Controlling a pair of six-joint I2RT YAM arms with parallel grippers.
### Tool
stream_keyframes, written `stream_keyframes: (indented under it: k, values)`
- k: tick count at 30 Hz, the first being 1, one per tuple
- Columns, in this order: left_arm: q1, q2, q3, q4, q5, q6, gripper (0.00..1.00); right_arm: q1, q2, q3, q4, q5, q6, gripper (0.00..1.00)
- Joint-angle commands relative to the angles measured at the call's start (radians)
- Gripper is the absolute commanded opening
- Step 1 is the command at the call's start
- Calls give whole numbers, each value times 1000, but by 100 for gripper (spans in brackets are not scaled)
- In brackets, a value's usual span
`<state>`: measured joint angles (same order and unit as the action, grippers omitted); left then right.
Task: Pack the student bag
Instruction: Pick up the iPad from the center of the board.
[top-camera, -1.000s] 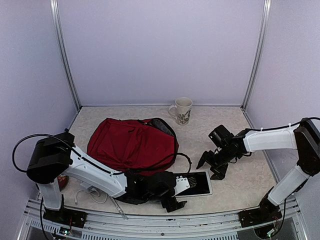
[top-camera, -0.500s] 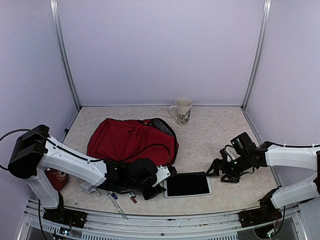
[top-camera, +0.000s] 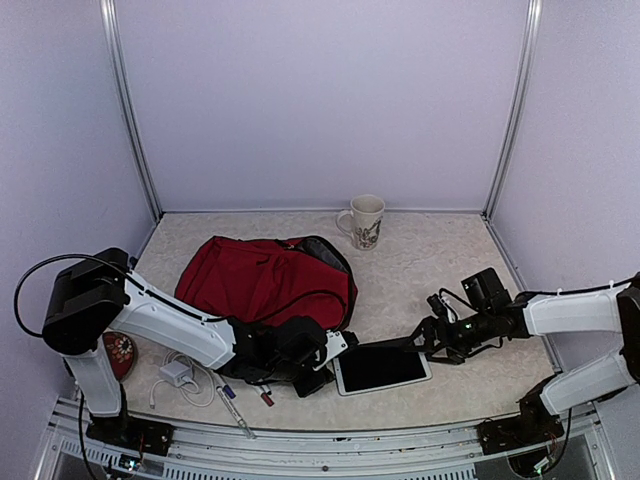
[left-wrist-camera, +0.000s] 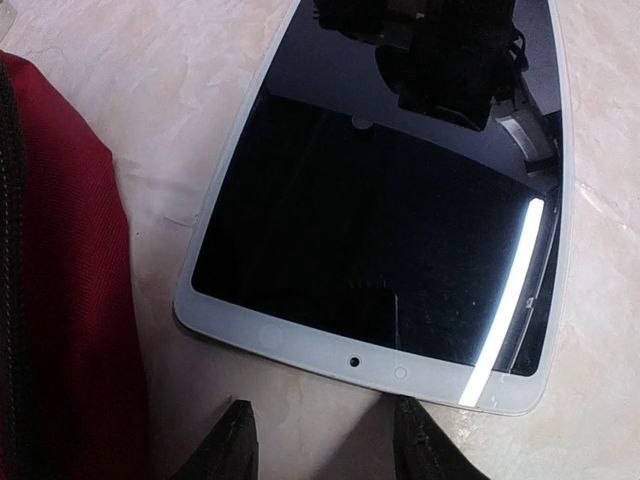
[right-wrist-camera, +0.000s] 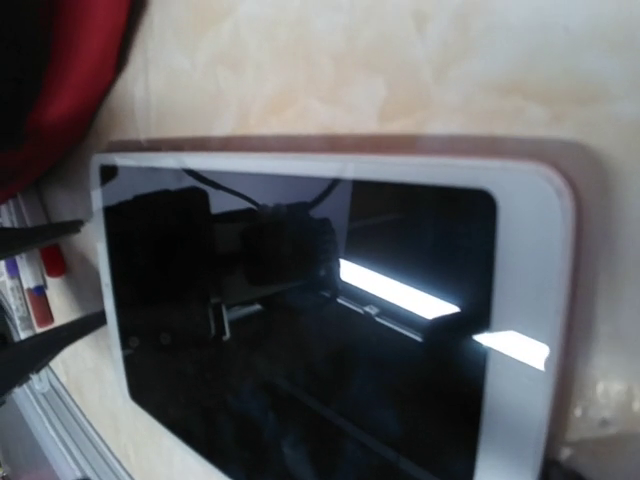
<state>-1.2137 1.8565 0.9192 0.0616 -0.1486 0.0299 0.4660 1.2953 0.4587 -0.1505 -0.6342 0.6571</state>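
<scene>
The student bag (top-camera: 262, 285) lies left of centre, dark red, with its opening toward the mug; its red fabric also shows in both wrist views (left-wrist-camera: 50, 300) (right-wrist-camera: 60, 80). A white-framed tablet (top-camera: 382, 368) lies screen up in front of it, slightly skewed, and fills both wrist views (left-wrist-camera: 390, 200) (right-wrist-camera: 320, 320). My left gripper (top-camera: 322, 372) sits at the tablet's left short edge. It is partly open (left-wrist-camera: 328, 445), with bare table between its black fingers (left-wrist-camera: 235, 445). My right gripper (top-camera: 425, 342) is low at the tablet's right edge and looks open; its fingers show at the left edge of its own wrist view.
A patterned mug (top-camera: 365, 220) stands at the back. Pens (top-camera: 245, 395) (right-wrist-camera: 30, 290) and a white charger with cable (top-camera: 175, 375) lie near the front left rail. A red patterned object (top-camera: 118, 355) sits by the left arm's base. Lilac walls enclose the table.
My left gripper pulled back from over the tablet to its left edge and narrowed. My right gripper shifted slightly at the tablet's right edge. The tablet has shifted and skewed.
</scene>
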Motion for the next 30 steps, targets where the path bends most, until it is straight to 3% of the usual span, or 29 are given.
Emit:
stream_keyframes:
  k: [1,7,14,21,26,30]
  values:
    - [4,84,6,-14,37,8,45,11,20,-54,143,-169,30,95]
    - [5,126,-4,15,51,8,45,37,-56,-101,415,-378,205,89]
    - [7,139,-16,35,48,17,46,102,-125,-109,501,-386,326,82]
    - [11,131,-28,41,40,23,46,128,-111,-71,334,-267,274,74]
    - [14,124,-33,42,34,24,46,158,-39,-62,414,-283,316,68]
    - [21,120,-41,56,28,25,46,187,-6,-27,331,-266,293,68]
